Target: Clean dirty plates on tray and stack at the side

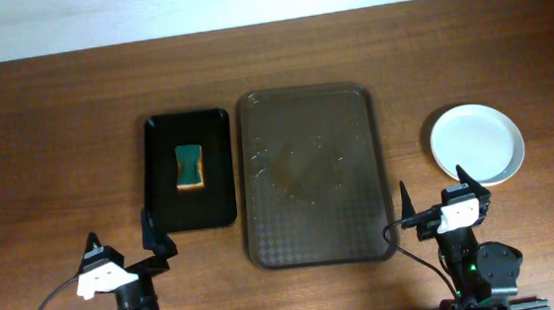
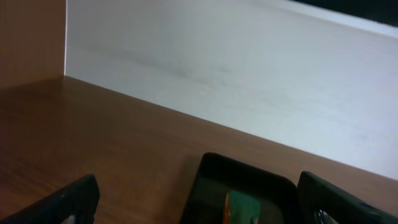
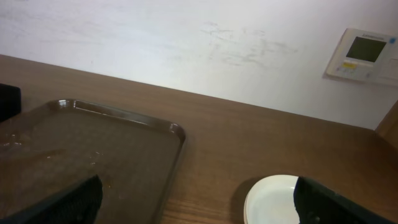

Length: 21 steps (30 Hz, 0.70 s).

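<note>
The dark brown tray [image 1: 318,236] lies in the middle of the table with only water drops on it; it also shows in the right wrist view [image 3: 143,134]. White plates [image 1: 476,143] sit as one pile on the table right of the tray; I cannot tell how many. The pile shows in the right wrist view [image 3: 273,199]. My right gripper [image 1: 437,195] is open and empty, near the table's front edge, just in front of the plates. My left gripper [image 1: 123,241] is open and empty at the front left, in front of the black tray.
A smaller black tray [image 1: 167,198] lies left of the brown tray and holds a green and yellow sponge [image 1: 191,168]; the sponge also shows in the left wrist view [image 2: 242,208]. A white wall runs along the table's far edge, with a wall control panel [image 3: 364,53].
</note>
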### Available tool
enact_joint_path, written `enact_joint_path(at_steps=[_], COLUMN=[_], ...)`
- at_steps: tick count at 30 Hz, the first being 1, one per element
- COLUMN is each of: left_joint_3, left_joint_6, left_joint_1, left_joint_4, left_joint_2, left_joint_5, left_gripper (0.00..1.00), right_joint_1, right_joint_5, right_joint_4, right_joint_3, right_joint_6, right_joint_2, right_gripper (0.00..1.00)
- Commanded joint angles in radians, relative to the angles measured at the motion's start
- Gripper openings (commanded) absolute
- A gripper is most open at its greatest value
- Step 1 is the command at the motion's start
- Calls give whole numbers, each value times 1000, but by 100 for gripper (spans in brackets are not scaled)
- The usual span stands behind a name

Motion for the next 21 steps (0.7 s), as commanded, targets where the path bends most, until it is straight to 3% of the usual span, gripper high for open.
enact_joint_path(at_steps=[1, 4, 21], left_joint_3=[-5, -5, -4], left_joint_6=[-13, -13, -13], left_joint_1=[-5, -5, -5], left_joint_4=[-23, -99, -97], left_joint_2=[-9, -9, -9], left_joint_5=[-8, -6, -6], left_gripper=[100, 100, 100], right_joint_1=[-1, -1, -1], right_joint_5=[9, 9, 9], right_joint_4=[-3, -3, -3], right_joint_3=[-7, -7, -7], right_joint_6=[4, 4, 4], right_joint_2=[-6, -6, -6], right_gripper=[98, 98, 98])
